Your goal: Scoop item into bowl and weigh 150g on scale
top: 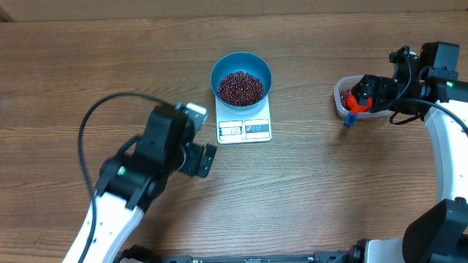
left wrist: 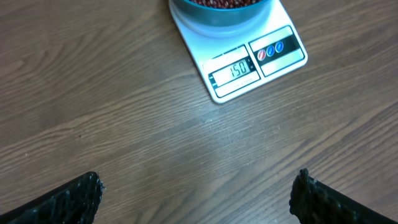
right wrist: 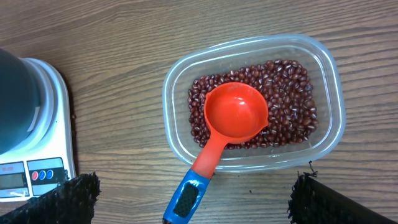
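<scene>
Left gripper (left wrist: 199,190) hangs spread beside the scale (left wrist: 239,84); right gripper (right wrist: 198,190) (also spread, empty) hovers over the tub (right wrist: 331,81).

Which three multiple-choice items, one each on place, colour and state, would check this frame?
1. The blue bowl stands: A on the scale; B on the floor; C upside down beside it.
2. The cup of the scoop is: A green; B red-orange; C white.
3. The scoop is: A heaped full; B empty; C standing upright on its handle.
Key: 1 A, the overhead view shows the bowl on the scale's platform, behind the display. 2 B, the right wrist view shows a red-orange cup on a blue handle. 3 B, its cup is bare as it lies on the beans in the tub.
</scene>
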`<control>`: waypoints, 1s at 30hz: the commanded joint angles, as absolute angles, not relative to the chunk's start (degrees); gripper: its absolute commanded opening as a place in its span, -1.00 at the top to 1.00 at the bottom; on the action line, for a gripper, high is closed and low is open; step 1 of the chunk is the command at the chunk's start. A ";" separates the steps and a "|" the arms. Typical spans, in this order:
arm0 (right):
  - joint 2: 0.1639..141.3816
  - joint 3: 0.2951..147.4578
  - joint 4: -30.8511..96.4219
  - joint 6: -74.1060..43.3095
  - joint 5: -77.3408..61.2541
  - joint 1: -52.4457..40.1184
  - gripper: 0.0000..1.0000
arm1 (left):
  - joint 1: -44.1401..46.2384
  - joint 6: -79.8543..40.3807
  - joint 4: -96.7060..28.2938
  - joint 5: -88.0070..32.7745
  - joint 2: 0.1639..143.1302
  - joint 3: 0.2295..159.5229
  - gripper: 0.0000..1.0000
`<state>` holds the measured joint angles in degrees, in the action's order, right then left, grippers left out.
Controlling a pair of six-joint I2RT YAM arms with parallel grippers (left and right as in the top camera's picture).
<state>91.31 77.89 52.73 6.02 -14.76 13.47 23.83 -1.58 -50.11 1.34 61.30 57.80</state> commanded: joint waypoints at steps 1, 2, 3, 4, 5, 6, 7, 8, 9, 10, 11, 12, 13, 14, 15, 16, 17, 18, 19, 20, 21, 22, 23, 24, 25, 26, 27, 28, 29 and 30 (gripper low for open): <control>90.02 79.09 52.64 6.28 -14.68 13.58 -1.00 | 23.07 -3.46 -47.68 1.48 54.61 53.25 -0.99; 90.02 79.09 52.64 6.28 -14.68 13.58 -1.00 | 22.96 -3.49 -46.83 1.48 52.93 51.96 -1.00; 90.02 79.09 52.64 6.28 -14.68 13.58 -1.00 | 22.76 -3.62 -45.91 1.48 50.92 50.57 -0.99; 90.02 79.09 52.64 6.28 -14.68 13.58 -1.00 | 22.52 -4.36 -45.10 1.54 48.90 49.23 -0.99; 90.02 79.09 52.64 6.28 -14.68 13.58 -1.00 | 22.24 -4.82 -44.42 1.52 47.20 48.10 -0.99; 90.00 79.09 52.64 6.28 -14.68 13.58 -1.00 | 21.93 -5.26 -43.77 1.50 45.54 46.96 -1.00; 90.02 79.09 52.64 6.28 -14.68 13.58 -1.00 | 21.37 -5.61 -42.65 1.48 43.13 45.25 -0.99; 90.02 79.09 52.64 6.28 -14.68 13.58 -1.00 | 21.10 -5.91 -41.85 1.48 41.87 44.25 -0.99; 90.00 79.09 52.64 6.26 -14.68 13.58 -1.00 | 20.75 -6.04 -40.93 1.48 40.40 43.05 -0.99; 90.02 79.09 52.64 6.26 -14.68 13.58 -1.00 | 20.38 -6.22 -39.81 1.43 38.83 41.65 -0.99; 90.02 79.09 52.64 6.28 -14.68 13.58 -1.00 | 20.10 -6.55 -38.83 1.45 37.52 40.51 -0.99; 90.02 79.09 52.64 6.26 -14.66 13.58 -1.00 | 19.73 -6.96 -37.76 1.45 35.99 39.22 -1.00; 90.02 79.09 52.64 6.28 -14.68 13.58 -1.00 | 19.38 -7.46 -36.82 1.45 34.70 38.13 -0.99; 90.02 79.09 52.64 6.28 -14.68 13.58 -1.00 | 18.98 -7.99 -35.64 1.45 33.17 36.84 -0.99; 90.02 79.09 52.64 6.28 -14.68 13.58 -1.00 | 18.65 -8.27 -34.26 1.45 31.59 35.48 -0.99; 90.02 79.09 52.64 6.28 -14.66 13.58 -1.00 | 18.35 -8.43 -32.91 1.43 30.00 34.09 -0.99; 90.02 79.09 52.64 6.28 -14.68 13.58 -1.00 | 18.11 -8.64 -31.75 1.43 28.60 32.91 -1.00; 90.02 79.09 52.64 6.28 -14.66 13.58 -1.00 | 17.82 -8.99 -30.55 1.43 26.89 31.53 -0.99; 90.02 79.09 52.64 6.28 -14.66 13.58 -1.00 | 17.56 -9.13 -29.47 1.39 25.15 30.22 -0.99; 90.02 79.09 52.64 6.28 -14.68 13.58 -1.00 | 17.41 -9.37 -28.69 1.39 23.64 29.12 -0.99; 90.02 79.09 52.64 6.28 -14.68 13.58 -1.00 | 17.23 -9.50 -27.92 1.34 22.09 28.01 -0.99; 90.02 79.09 52.64 6.26 -14.68 13.58 -1.00 | 17.12 -9.45 -26.89 1.32 20.25 26.68 -0.99; 90.02 79.09 52.64 6.28 -14.68 13.58 -1.00 | 17.08 -9.47 -25.91 1.45 18.41 25.41 -0.99; 90.02 79.09 52.64 6.26 -14.68 13.58 -1.00 | 17.02 -9.47 -25.08 1.45 16.88 24.34 -0.99; 90.02 79.09 52.64 6.28 -14.68 13.58 -1.00 | 16.80 -9.47 -23.90 1.45 14.90 22.92 -1.00; 90.02 79.09 52.64 6.28 -14.68 13.58 -1.00 | 16.64 -9.47 -23.22 1.45 13.65 22.09 -0.99; 90.02 79.09 52.64 6.28 -14.68 13.58 -1.00 | 16.40 -9.47 -22.33 1.45 11.99 20.95 -0.99; 90.02 79.09 52.64 6.26 -14.68 13.58 -1.00 | 16.14 -9.47 -21.45 1.45 10.22 19.81 -1.00; 90.02 79.09 52.64 6.28 -14.68 13.58 -1.00 | 15.90 -9.45 -20.75 1.45 8.95 18.98 -0.99; 90.02 79.09 52.64 6.28 -14.68 13.58 -1.00 | 15.64 -9.47 -20.21 1.43 7.75 18.24 -0.99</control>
<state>91.31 77.89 52.75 6.04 -14.72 13.47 16.49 -8.86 -21.37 1.50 10.87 20.32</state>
